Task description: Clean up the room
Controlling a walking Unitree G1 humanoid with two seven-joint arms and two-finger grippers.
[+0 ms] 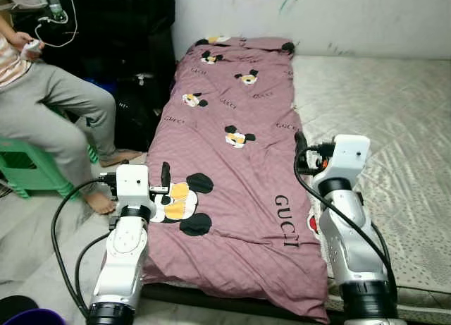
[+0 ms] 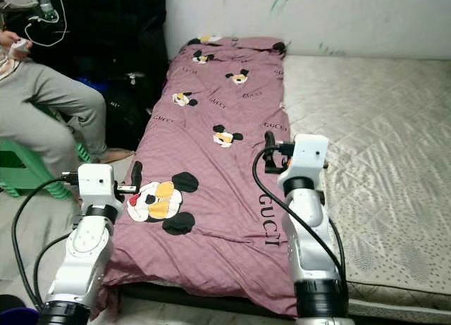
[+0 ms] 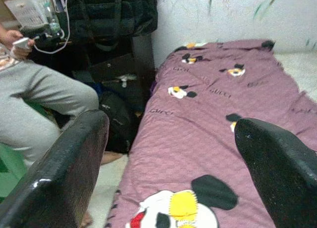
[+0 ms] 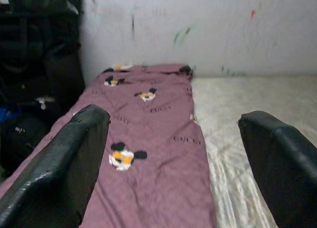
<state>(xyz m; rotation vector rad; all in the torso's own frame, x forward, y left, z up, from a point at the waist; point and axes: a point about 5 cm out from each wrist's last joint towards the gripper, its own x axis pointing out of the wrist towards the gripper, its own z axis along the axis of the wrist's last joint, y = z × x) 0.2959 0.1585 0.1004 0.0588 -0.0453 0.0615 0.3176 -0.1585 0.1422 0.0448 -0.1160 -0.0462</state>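
A mauve quilt (image 1: 232, 156) printed with cartoon mice and lettering lies lengthwise along the left side of a pale mattress (image 1: 394, 113). Its near end hangs over the bed's front edge. My left gripper (image 1: 161, 173) hovers over the quilt's near left edge, beside the big mouse print (image 1: 180, 201). In the left wrist view it (image 3: 171, 124) is open with nothing between its fingers. My right gripper (image 1: 301, 143) is held above the quilt's right edge, where it meets the bare mattress. The right wrist view shows it (image 4: 173, 116) open and holding nothing.
A person (image 1: 49, 99) in grey trousers sits on a green stool (image 1: 21, 173) at the left, holding a small device, one bare foot close to the bed. Black bags (image 1: 141, 103) stand between that person and the bed. A white wall (image 1: 317, 15) backs the bed.
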